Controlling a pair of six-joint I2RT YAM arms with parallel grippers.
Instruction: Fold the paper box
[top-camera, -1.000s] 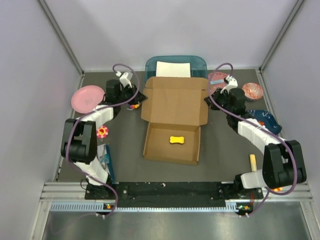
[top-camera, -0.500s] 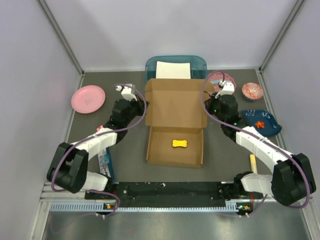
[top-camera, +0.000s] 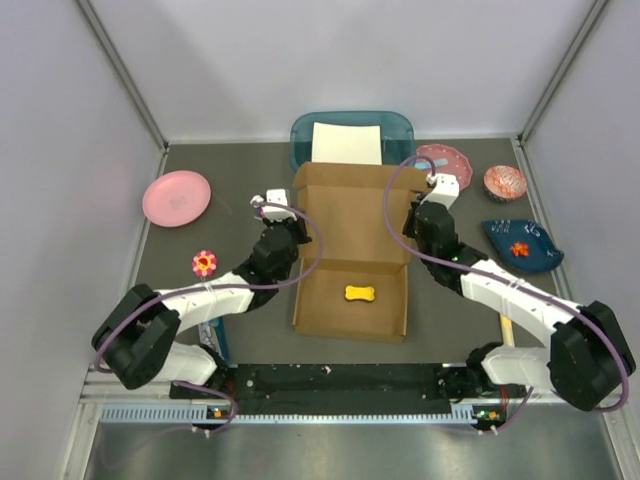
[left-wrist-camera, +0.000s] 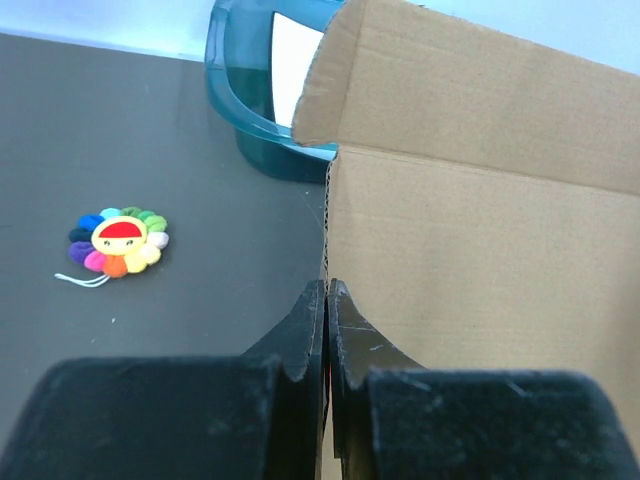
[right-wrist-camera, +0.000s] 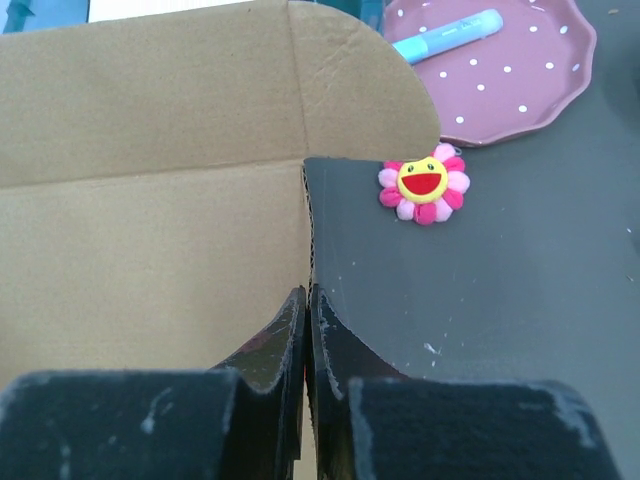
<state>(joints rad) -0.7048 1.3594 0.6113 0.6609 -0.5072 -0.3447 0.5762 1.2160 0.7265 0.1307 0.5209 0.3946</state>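
Note:
The paper box (top-camera: 350, 215) is brown cardboard in the middle of the table, its lid tilted up behind the shallow base. A yellow bone-shaped piece (top-camera: 360, 292) lies in the base. My left gripper (top-camera: 296, 236) is shut on the lid's left edge; in the left wrist view its jaws (left-wrist-camera: 327, 292) pinch the cardboard (left-wrist-camera: 480, 240) edge-on. My right gripper (top-camera: 410, 233) is shut on the lid's right edge, and the right wrist view shows that gripper (right-wrist-camera: 307, 297) clamped on the thin cardboard (right-wrist-camera: 150, 230).
A teal bin (top-camera: 352, 135) holding a white sheet stands just behind the box. Left: a pink plate (top-camera: 176, 197) and a flower toy (top-camera: 204, 263). Right: a dotted plate (top-camera: 443, 160) with a marker, a patterned bowl (top-camera: 505, 182), a blue dish (top-camera: 523, 245), a wooden stick (top-camera: 506, 325).
Both arms have drawn toward the near side, bringing the raised lid slightly forward. The left jaws closed fully on the edge.

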